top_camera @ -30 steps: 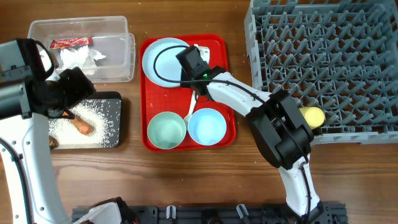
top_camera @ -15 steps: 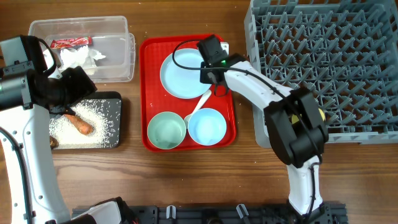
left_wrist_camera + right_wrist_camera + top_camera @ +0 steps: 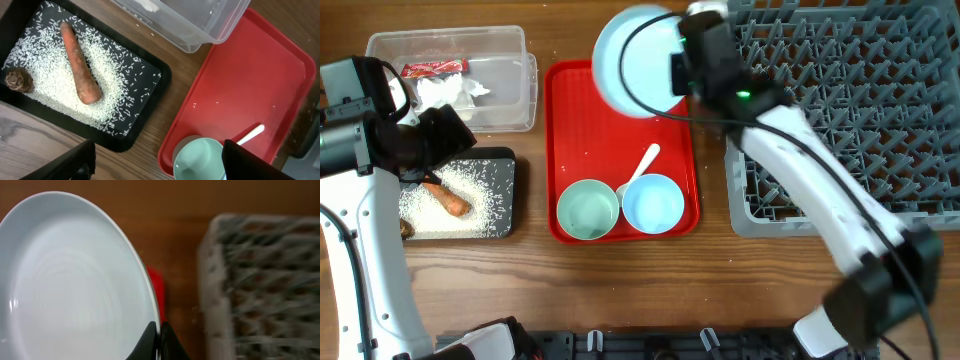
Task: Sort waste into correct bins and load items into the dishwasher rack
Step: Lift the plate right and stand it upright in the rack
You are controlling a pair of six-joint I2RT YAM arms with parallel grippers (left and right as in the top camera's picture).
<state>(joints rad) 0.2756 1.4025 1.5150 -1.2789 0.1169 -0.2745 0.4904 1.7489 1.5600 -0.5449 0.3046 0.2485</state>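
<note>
Plate gripped, rack to its right
My right fingers [image 3: 170, 343] pinch the rim of the pale blue plate [image 3: 632, 62] above the far edge of the red tray [image 3: 610, 150]; the dishwasher rack [image 3: 840, 100] stands just rightward, nearest this arm. Well apart, my left fingers [image 3: 75, 162] gape wide.

On my right wrist view the dishwasher rack [image 3: 250, 280] is a blur, and the plate [image 3: 75, 280] runs off the left and bottom edges. On my left wrist view, the green bowl [image 3: 197, 157] is cut by the bottom edge (the clear tub [image 3: 210, 25] likewise, at the top).
</note>
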